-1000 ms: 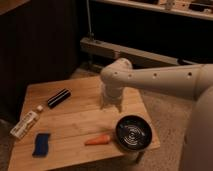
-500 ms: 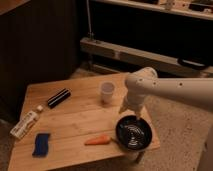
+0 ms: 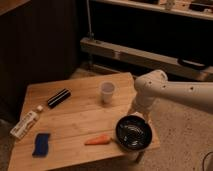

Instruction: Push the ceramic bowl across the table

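The ceramic bowl [image 3: 134,133] is glossy black with pale rings inside and sits at the near right corner of the light wooden table [image 3: 75,120]. My gripper [image 3: 138,113] hangs from the white arm just behind the bowl's far rim, at the table's right edge. A small whitish cup [image 3: 107,92] stands upright on the table, left of the arm.
An orange carrot [image 3: 97,140] lies left of the bowl. A blue sponge [image 3: 40,144], a white tube [image 3: 25,123] and a black cylinder [image 3: 58,97] lie on the left half. Metal shelving [image 3: 145,55] stands behind the table.
The arm has swung right, from over the table's middle to its right edge behind the bowl. The cup it covered now shows. The bowl has not moved.
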